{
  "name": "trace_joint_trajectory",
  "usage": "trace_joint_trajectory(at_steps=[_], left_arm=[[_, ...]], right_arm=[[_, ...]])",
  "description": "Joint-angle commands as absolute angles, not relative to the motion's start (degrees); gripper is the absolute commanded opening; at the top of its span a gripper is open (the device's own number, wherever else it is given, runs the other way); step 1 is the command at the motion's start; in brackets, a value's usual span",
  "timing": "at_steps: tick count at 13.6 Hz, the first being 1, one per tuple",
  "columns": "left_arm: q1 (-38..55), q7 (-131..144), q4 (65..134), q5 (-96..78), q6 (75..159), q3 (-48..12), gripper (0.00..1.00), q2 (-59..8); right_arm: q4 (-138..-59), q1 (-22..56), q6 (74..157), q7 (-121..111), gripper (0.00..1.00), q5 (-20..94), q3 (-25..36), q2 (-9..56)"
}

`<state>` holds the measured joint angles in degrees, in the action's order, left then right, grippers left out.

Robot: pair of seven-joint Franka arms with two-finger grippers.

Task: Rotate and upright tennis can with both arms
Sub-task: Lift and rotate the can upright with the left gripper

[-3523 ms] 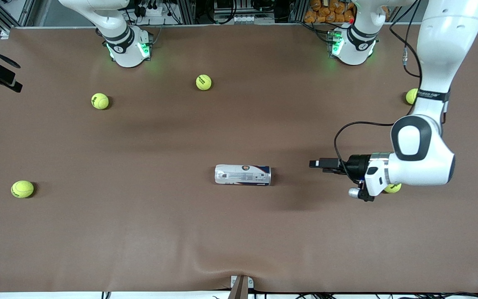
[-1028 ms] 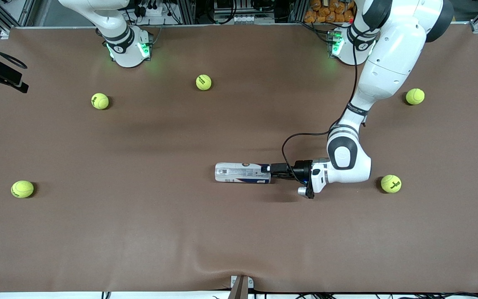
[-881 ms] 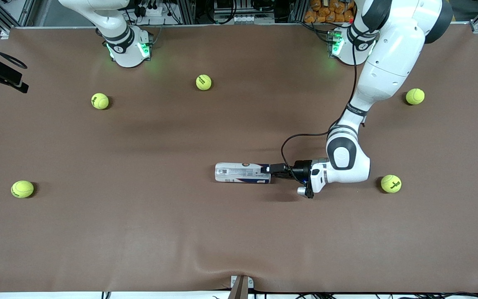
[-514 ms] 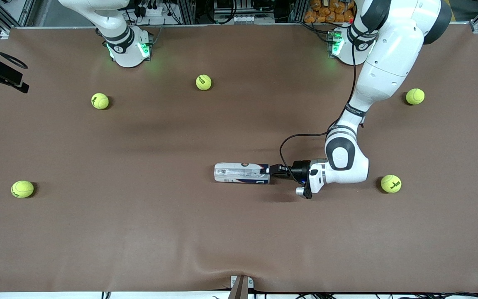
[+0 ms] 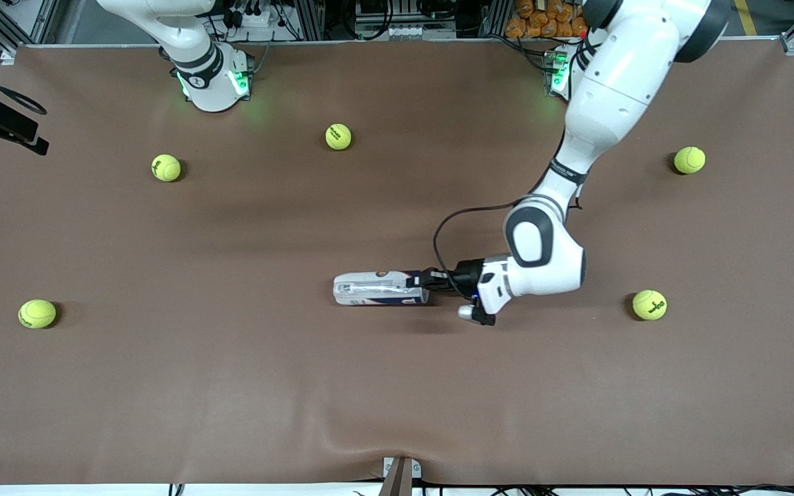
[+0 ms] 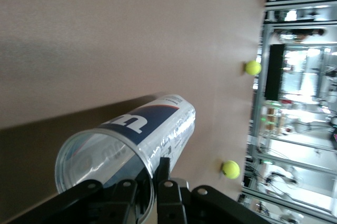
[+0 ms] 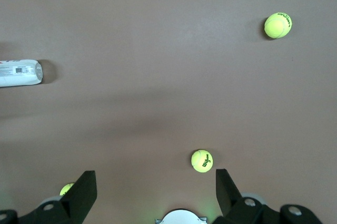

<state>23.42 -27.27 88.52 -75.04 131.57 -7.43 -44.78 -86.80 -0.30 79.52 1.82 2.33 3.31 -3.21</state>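
Front view: tennis can [image 5: 380, 290] on its side near mid-table, not yet upright.
Left gripper [image 5: 419, 280]: clamped on the rim of the can's open end, toward the left arm's end of the table.
Right gripper [image 7: 155, 195]: spread wide, empty, high over the right arm's end; waiting.
Done: rim grip taken.
Left: turning, tipping up, second arm's help.
Around: tennis balls [image 5: 649, 304] scattered, all well apart from the can.
Obstacles: none near.
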Motion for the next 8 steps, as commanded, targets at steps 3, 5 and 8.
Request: trace_joint_trajectory(at_steps=[3,5,8], left_arm=[[25.7,1.7,80.2,-51.1,133.2,-6.9,0.0,-43.9],[28.5,15.2,78.8,-41.8,133.1,-6.9,0.0,-43.1],[33.0,34.6,77.7,-26.2,132.7,-6.1,0.0,-39.3]], right_arm=[[-87.0,0.3,79.8,1.5,1.0,1.6,3.4,-3.3],[-87.0,0.3,79.9,1.5,1.0,1.6,3.4,-3.3],[-87.0,0.3,79.9,1.5,1.0,1.6,3.4,-3.3]])
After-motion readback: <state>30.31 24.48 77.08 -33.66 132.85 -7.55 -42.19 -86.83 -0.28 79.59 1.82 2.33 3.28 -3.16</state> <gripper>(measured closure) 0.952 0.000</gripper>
